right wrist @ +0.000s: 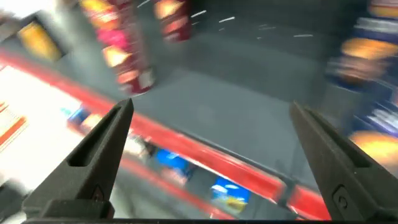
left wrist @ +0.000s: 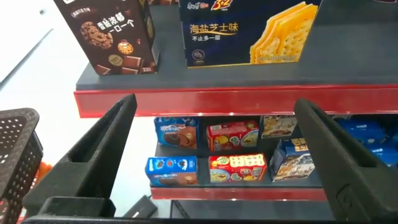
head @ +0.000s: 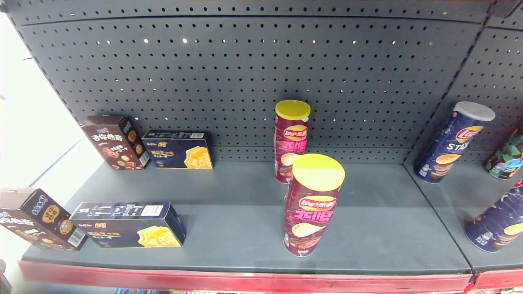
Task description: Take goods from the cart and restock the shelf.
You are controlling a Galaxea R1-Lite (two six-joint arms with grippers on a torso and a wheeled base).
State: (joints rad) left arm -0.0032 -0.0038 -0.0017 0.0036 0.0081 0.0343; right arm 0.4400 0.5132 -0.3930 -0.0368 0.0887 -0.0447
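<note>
Grey shelf (head: 229, 228) deck shows open between the blue cracker box (head: 128, 224) and the front chip can (head: 311, 208). That can is maroon with a yellow lid and stands upright near the red lip (head: 245, 279). A second can (head: 291, 139) stands just behind it. Black mesh basket (left wrist: 18, 149): contents hidden. Left gripper (left wrist: 214, 102) and right gripper (right wrist: 211, 106) are both spread, holding nothing.

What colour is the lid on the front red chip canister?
The lid of the front chip canister is yellow, clearest in the head view.
</note>
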